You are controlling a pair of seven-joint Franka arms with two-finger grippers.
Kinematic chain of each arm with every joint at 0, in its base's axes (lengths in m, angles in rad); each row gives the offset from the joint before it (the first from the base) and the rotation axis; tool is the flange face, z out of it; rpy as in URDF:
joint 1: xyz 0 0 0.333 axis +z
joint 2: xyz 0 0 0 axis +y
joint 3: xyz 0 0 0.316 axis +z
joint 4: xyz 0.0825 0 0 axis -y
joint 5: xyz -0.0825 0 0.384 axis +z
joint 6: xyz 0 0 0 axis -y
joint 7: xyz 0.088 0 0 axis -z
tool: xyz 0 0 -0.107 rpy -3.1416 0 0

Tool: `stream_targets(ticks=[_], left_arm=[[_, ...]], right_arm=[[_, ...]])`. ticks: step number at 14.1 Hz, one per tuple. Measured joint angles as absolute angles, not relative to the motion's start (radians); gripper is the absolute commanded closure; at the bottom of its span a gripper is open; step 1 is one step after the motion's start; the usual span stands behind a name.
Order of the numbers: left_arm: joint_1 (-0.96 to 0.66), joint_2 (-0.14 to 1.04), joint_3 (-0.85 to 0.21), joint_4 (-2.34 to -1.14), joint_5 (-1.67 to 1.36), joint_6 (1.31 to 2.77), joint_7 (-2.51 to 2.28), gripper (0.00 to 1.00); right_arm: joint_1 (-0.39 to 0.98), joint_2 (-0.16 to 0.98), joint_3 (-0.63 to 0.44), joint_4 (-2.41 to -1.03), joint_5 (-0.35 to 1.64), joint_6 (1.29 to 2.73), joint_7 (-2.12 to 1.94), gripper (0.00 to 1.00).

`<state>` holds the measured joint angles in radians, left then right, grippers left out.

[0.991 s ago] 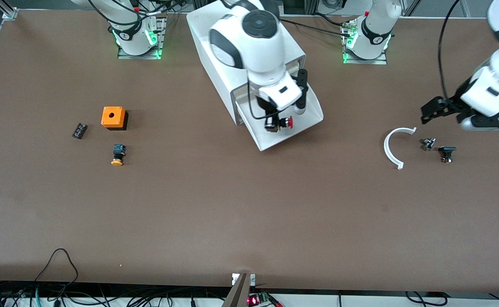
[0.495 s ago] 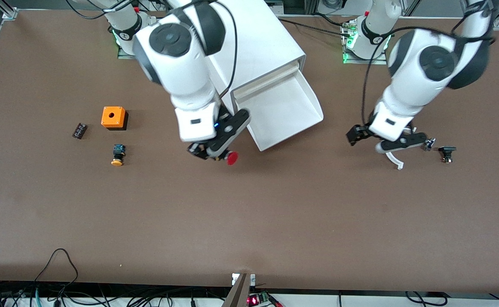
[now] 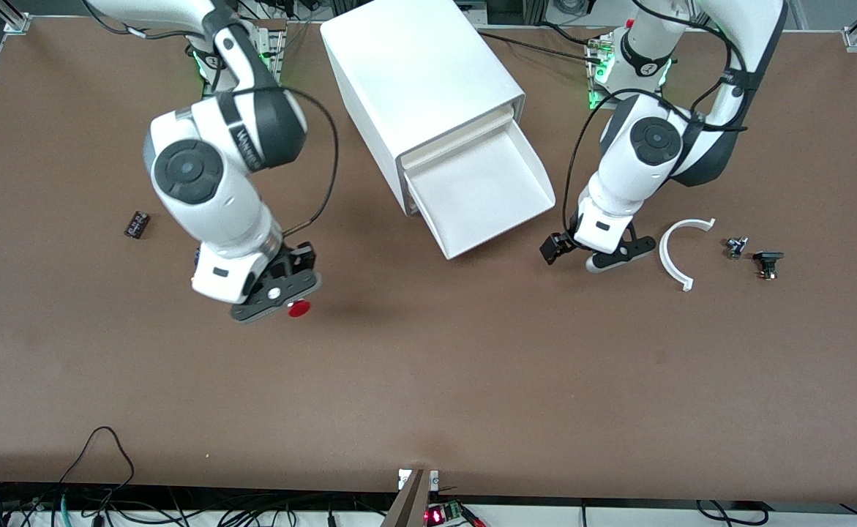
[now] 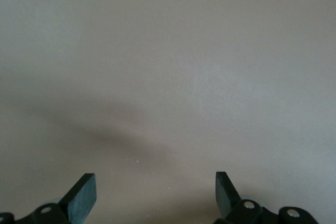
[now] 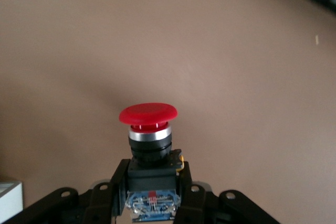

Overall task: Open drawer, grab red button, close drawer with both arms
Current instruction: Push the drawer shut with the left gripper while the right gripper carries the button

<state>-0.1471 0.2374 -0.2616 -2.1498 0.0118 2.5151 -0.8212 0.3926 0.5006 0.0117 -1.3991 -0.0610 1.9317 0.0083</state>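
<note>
Holding the button [image 3: 298,308] in my right gripper [image 3: 282,293], I have it up over bare table [image 3: 428,380] toward the right arm's end, well apart from the cabinet [image 3: 421,80]. The right wrist view shows the fingers [image 5: 113,192] pinching the black-and-blue body from both sides, with the red cap [image 5: 148,114] sticking out past the fingertips and brown tabletop all around it.

My left gripper [image 3: 596,252] hangs low over the table between the drawer [image 3: 483,194] and a white curved piece [image 3: 673,252]. Its fingers [image 4: 84,198] are spread wide with nothing between them; the left wrist view gives me only plain tabletop and a soft shadow.

I see the drawer pulled out of the cabinet's bottom slot, its white tray bare inside, its front edge pointing toward the front camera and angled toward the left arm's end.

Two small dark parts [image 3: 754,252] lie just beside the curved piece, toward the left arm's end. A small black block [image 3: 136,224] lies on the table at the right arm's end, near my right arm.
</note>
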Motion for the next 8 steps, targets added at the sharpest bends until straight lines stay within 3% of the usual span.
stream_targets(ticks=[5,8], left_arm=[[-0.187,0.26,-0.273,-2.208,0.012,2.527,-0.844,0.0],[-0.207,0.26,-0.324,-2.223,0.012,2.53,-0.856,0.0]], right_arm=[[0.297,0.48,0.011,-1.58,-0.061,1.947,0.204,0.75],[0.247,0.465,0.011,-1.71,-0.061,2.039,0.214,0.75]])
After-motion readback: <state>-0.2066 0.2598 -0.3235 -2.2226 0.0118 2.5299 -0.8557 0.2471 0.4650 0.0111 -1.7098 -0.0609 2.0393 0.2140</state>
